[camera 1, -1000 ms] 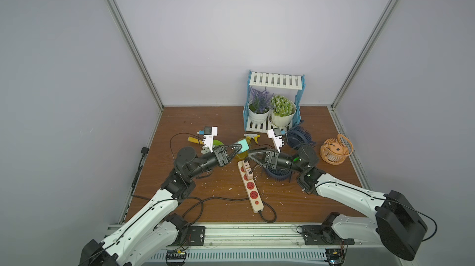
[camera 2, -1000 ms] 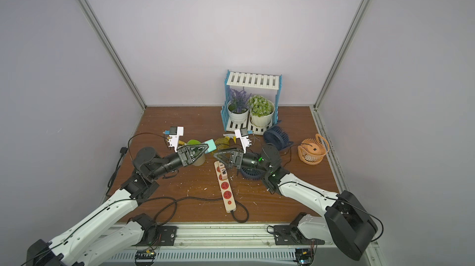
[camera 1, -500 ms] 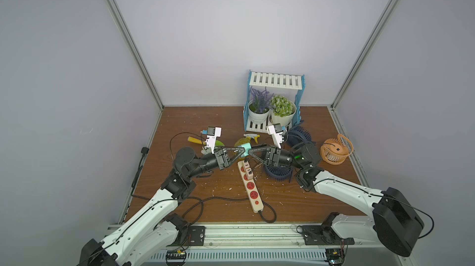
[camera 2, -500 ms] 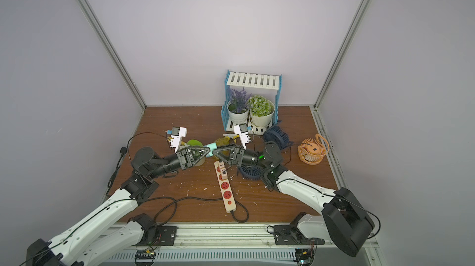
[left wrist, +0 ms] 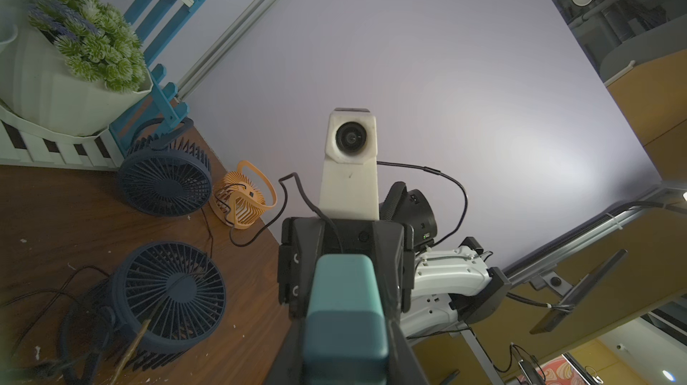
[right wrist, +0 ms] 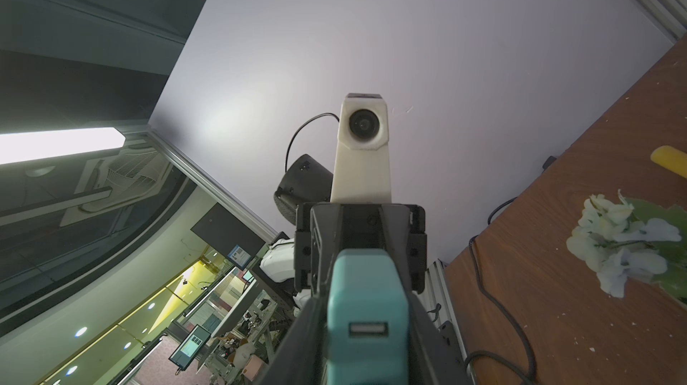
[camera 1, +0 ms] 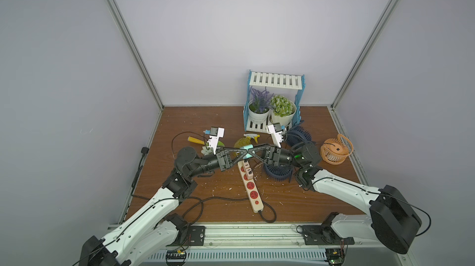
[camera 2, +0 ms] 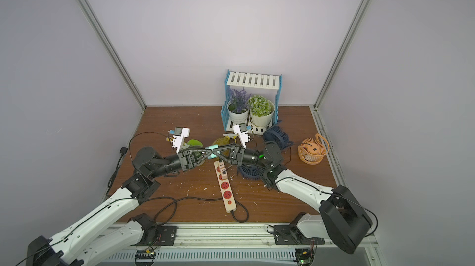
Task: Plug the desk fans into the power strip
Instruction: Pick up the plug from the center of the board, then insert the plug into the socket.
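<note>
The cream power strip [camera 1: 253, 192] [camera 2: 226, 190] lies on the brown table, its black cord looping toward the front. Just above its far end my left gripper [camera 1: 245, 153] [camera 2: 210, 154] and my right gripper [camera 1: 250, 152] [camera 2: 215, 153] meet tip to tip. Both are shut on one teal USB adapter block [camera 1: 247, 147] [camera 2: 212, 147] [left wrist: 345, 312] [right wrist: 366, 305], whose USB port faces the right wrist camera. A dark blue desk fan [camera 1: 279, 172] [left wrist: 169, 290] lies under the right arm. A second blue fan [camera 1: 298, 135] and an orange fan [camera 1: 335, 150] sit farther right.
A blue-and-white rack [camera 1: 276, 82] with two potted plants [camera 1: 282, 109] stands at the back. A spray bottle [camera 1: 252, 136], a yellow tool [camera 1: 195, 139] and white flowers [right wrist: 617, 238] lie behind the grippers. Black cables [camera 1: 195, 204] trail across the front left.
My right gripper has moved left to the left gripper and closed on the teal adapter. The left gripper has kept its hold and shifted slightly toward the middle.
</note>
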{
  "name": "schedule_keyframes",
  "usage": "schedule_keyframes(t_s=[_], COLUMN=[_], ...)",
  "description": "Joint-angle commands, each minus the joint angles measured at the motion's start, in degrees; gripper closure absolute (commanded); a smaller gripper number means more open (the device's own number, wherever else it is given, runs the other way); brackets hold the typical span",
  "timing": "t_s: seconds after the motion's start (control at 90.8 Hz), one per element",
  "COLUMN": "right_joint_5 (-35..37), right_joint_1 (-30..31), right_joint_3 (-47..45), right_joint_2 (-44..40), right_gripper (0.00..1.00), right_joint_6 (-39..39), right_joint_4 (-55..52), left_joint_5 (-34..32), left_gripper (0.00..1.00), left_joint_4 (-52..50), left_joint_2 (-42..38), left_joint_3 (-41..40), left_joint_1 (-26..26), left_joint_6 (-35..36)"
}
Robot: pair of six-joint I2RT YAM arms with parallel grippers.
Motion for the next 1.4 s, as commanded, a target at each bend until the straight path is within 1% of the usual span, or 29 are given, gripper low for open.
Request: schedule_keyframes(t_s=[0.0, 0.044, 0.209, 0.231, 0.253, 0.275, 0.297, 0.33, 0.363, 0.385, 0.396, 0.418, 0.451, 0.484, 0.528, 0.561, 0.605, 0.672, 0.727, 0.782, 0.826, 0.903, 1.035, 1.112, 1.2, 1.255, 1.387], right_joint_5=[0.2, 0.1, -0.2, -0.1, 0.0, 0.1, 0.4, 1.0, 1.6, 2.1, 2.4, 3.0, 3.9, 5.1, 7.2, 9.1, 13.5, 20.5, 25.9, 30.3, 33.1, 38.7, 50.6, 56.2, 59.7, 61.2, 64.0], right_joint_1=[-0.3, -0.4, -0.5, -0.5, -0.5, -0.6, -0.5, -0.6, -0.7, -0.9, -0.9, -1.0, -1.3, -1.5, -1.5, -1.4, -1.0, 0.5, 2.0, 3.9, 5.6, 11.0, 20.5, 24.5, 27.0, 27.4, 27.7], right_joint_3=[0.5, 0.5, 0.6, 0.5, 0.5, 0.4, 0.3, 0.0, -0.3, -0.6, -0.7, -1.0, -1.4, -1.8, -1.6, -1.0, 0.5, 2.9, 4.0, 4.1, 3.4, 2.7, 4.5, 6.3, 8.2, 8.7, 8.3], right_joint_2=[0.9, 1.3, 2.1, 2.0, 1.9, 1.7, 1.2, 0.5, -0.3, -0.9, -1.4, -2.3, -3.7, -5.1, -8.0, -10.1, -13.4, -17.1, -19.0, -20.1, -20.4, -19.4, -13.6, -8.7, -3.9, -1.5, 0.1], right_gripper=[0.72, 0.73, 0.86, 0.89, 0.90, 0.93, 0.95, 0.98, 1.00, 1.00, 1.00, 1.00, 1.00, 1.00, 1.00, 1.00, 1.00, 1.00, 1.00, 1.00, 1.00, 1.00, 1.00, 1.00, 1.00, 1.00, 1.00], right_joint_6=[2.4, 3.2, 3.1, 2.7, 2.0, 1.3, 0.3, -0.7, -2.3, -3.5, -4.1, -5.2, -7.1, -9.4, -13.2, -17.4, -23.2, -30.8, -33.8, -34.6, -34.1, -32.7, -30.9, -29.9, -29.2, -28.2, -25.3], right_joint_4=[7.0, 8.1, 8.2, 7.6, 6.8, 5.8, 4.7, 2.6, 0.2, -1.1, -2.2, -4.2, -7.4, -11.8, -21.2, -28.3, -41.9, -59.4, -67.9, -72.9, -74.9, -77.7, -81.8, -82.8, -82.5, -81.9, -79.2], left_joint_5=[1.5, 1.5, 1.9, 1.9, 1.6, 1.4, 1.0, 0.3, -0.7, -1.5, -1.9, -2.7, -4.1, -5.2, -6.5, -7.2, -8.3, -10.4, -11.5, -12.3, -13.5, -13.9, -12.4, -11.4, -10.4, -10.4, -9.9], left_gripper=[0.98, 0.98, 0.98, 0.98, 0.95, 0.90, 0.84, 0.69, 0.50, 0.43, 0.38, 0.32, 0.24, 0.20, 0.16, 0.15, 0.14, 0.14, 0.16, 0.17, 0.18, 0.20, 0.24, 0.27, 0.34, 0.38, 0.45], left_joint_4=[0.8, 0.8, 0.9, 1.0, 1.0, 0.9, 0.9, 0.9, 1.0, 0.9, 0.9, 1.0, 1.0, 0.9, 0.8, 0.7, -0.1, -4.8, -9.3, -13.5, -16.6, -20.7, -21.1, -21.1, -21.0, -21.0, -19.9], left_joint_2=[0.3, 0.4, 0.4, 0.4, 0.3, 0.3, 0.2, -0.1, -0.2, -0.4, -0.5, -0.6, -0.9, -1.1, -1.2, -1.1, -0.4, 1.0, 2.4, 3.3, 3.8, 5.2, 8.7, 12.0, 15.3, 16.7, 18.8], left_joint_3=[1.3, 1.3, 1.3, 1.2, 1.0, 0.9, 0.5, 0.0, -0.7, -1.2, -1.4, -2.2, -3.3, -4.6, -6.5, -7.9, -9.9, -11.9, -12.5, -12.6, -12.4, -12.6, -13.9, -13.3, -12.1, -11.6, -11.6], left_joint_1=[-0.7, -0.7, -0.7, -0.7, -0.7, -0.7, -0.7, -0.7, -0.7, -0.7, -0.7, -0.7, -0.7, -0.6, -0.4, -0.2, -0.2, -0.2, -0.4, -0.8, -1.4, -2.0, -3.2, -3.9, -4.5, -4.7, -4.8], left_joint_6=[0.6, 0.5, 0.5, 0.4, 0.5, 0.5, 0.5, 0.4, 0.4, 0.4, 0.4, 0.3, 0.3, 0.4, 0.2, 0.0, -0.3, -0.2, 0.7, 2.1, 2.9, 3.3, 2.2, 2.8, 3.6, 4.2, 4.6])
